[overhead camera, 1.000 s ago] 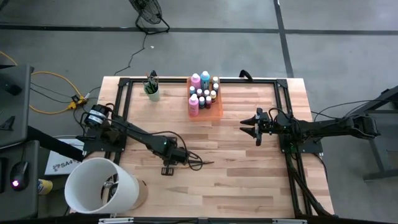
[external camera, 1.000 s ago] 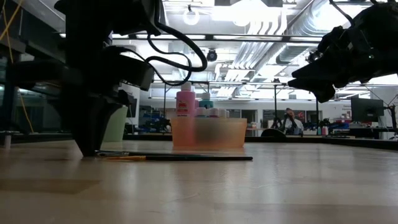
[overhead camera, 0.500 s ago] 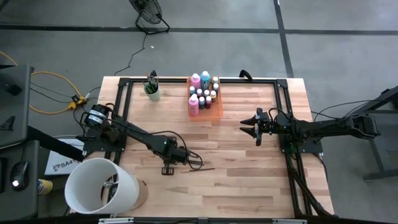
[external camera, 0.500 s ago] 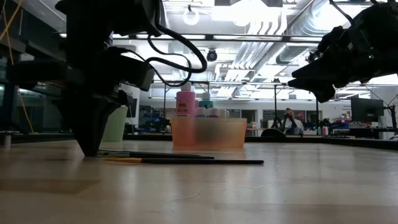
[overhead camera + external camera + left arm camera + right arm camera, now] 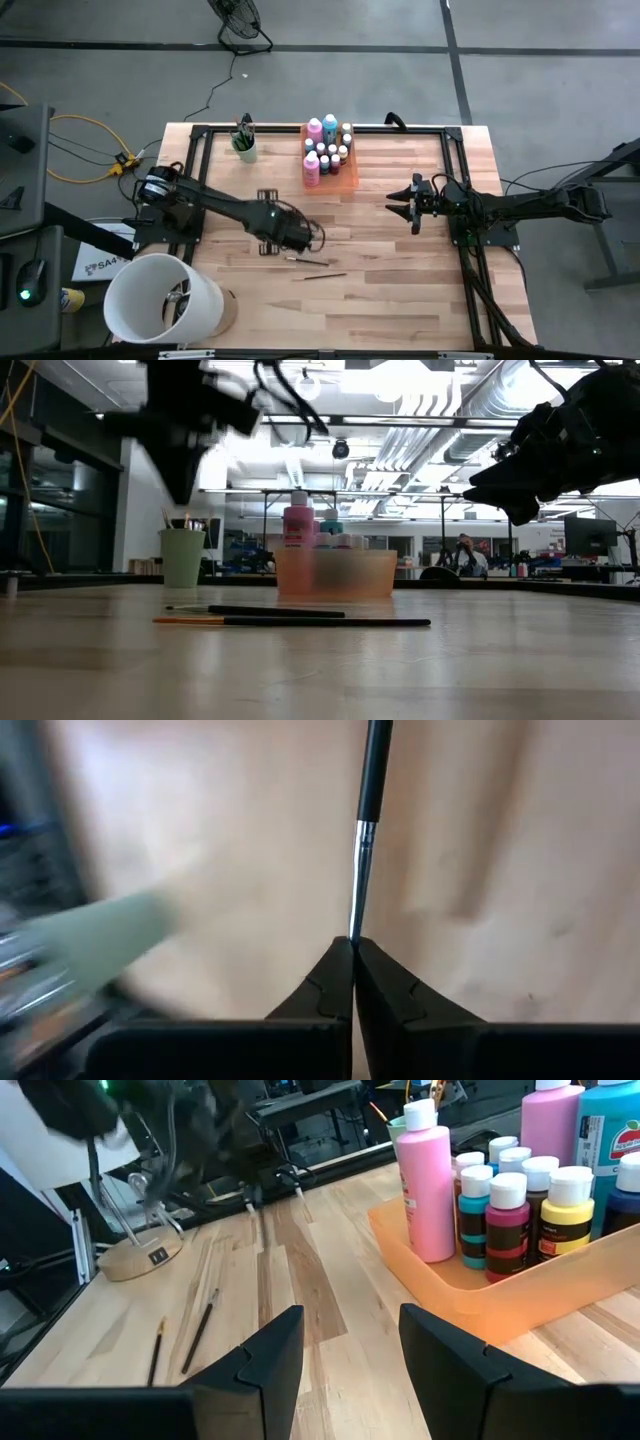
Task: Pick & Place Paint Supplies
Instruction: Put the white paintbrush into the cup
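the left gripper (image 5: 352, 948) is hanging above the middle of the desk (image 5: 400, 290) with its fingers (image 5: 325, 988) pinched together on the tip of a brush (image 5: 368, 820). two more brushes (image 5: 290, 617) are lying flat on the desk just beside it, and the bottles (image 5: 326, 150) are standing in the orange tray (image 5: 520, 1295) near the mint-green cup (image 5: 183, 556). the right gripper (image 5: 350, 1340) is waiting above the desk at the right, its fingers apart and holding nothing.
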